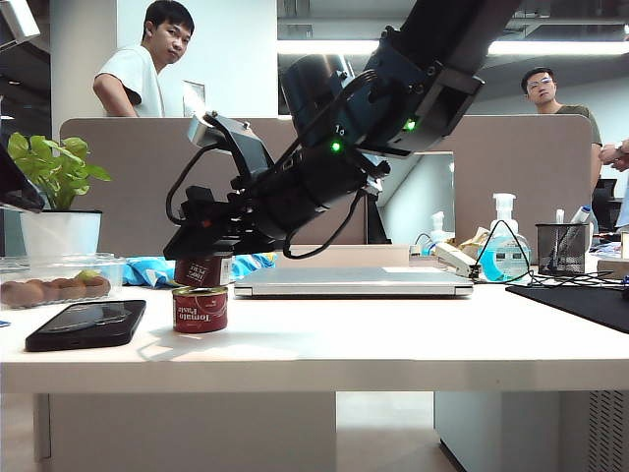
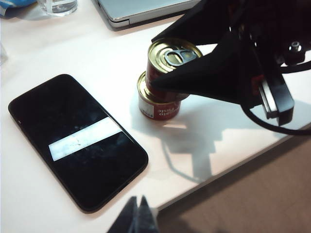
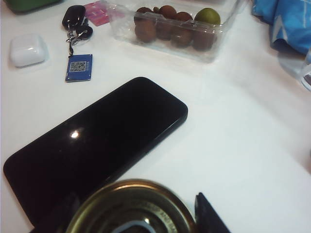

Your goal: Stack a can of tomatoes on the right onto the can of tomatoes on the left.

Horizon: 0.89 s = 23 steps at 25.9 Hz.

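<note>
- Nearest the counter's front edge I count one black slab phone (image 1: 85, 324), lying flat on the white counter (image 1: 344, 344) with its screen up.
- Just beside the phone I count two red tomato-paste cans with gold lids. The lower can (image 1: 200, 309) stands upright on the counter; the upper can (image 1: 202, 270) is directly over it, slightly offset in the left wrist view, and I cannot tell whether the two are touching.
- My right claw (image 1: 202, 258) reaches across to the left side of the exterior view and is clamped around the upper can; in the right wrist view that can's gold lid (image 3: 131, 208) sits between the dark fingers (image 3: 210, 216).
- My left claw (image 2: 136, 218) hangs above the counter's front edge, well apart from the cans. Only its dark tips show, close together, so I cannot tell for sure whether it is closed; nothing is in it.
- Behind the cans I see one closed silver laptop (image 1: 354, 282) lying flat and one crumpled blue cloth (image 1: 162, 270).
- On the left there is one clear plastic tray (image 3: 214, 46) of brown fruit with a single green one.
- Past the phone in the right wrist view: one white earbud case (image 3: 28, 49) and one black key fob with a blue tag (image 3: 79, 67).
- Farther left stands one leafy green plant in a white pot (image 1: 59, 206).
- Far right: one pump bottle of blue liquid (image 1: 505, 246) and one black mesh pen cup (image 1: 562, 248).
- Beyond the partition I count three people (image 1: 147, 59), one showing only as an arm at the right edge.
</note>
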Tool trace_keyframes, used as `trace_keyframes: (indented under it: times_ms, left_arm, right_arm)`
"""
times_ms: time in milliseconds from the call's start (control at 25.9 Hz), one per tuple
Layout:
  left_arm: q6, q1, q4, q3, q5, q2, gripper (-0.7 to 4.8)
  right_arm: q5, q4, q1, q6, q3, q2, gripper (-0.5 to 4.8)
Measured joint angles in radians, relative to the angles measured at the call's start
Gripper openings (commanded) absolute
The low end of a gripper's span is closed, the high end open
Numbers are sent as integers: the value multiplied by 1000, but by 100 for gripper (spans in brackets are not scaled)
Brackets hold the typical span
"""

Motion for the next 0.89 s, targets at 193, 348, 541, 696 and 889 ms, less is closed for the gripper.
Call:
trace_keyframes:
  times_ms: [193,348,541,696,889]
  left_arm:
    - [0,0,-2,0,2,-7,-5]
    - [0,0,-2,0,2,-28,-5]
    - [0,0,-6,0,2,-30,-5]
    - [0,0,-6,0,2,-30,-5]
    - [0,0,-13,0,2,-53,-5]
  right_arm:
    - [1,14,-1,-2,34,38,197]
    - [1,7,0,-2,42,48,236]
    - [0,7,-1,-3,43,51,457]
    - [1,2,-1,-3,47,42,476]
    - [91,-82,-1,-10,47,-104,14]
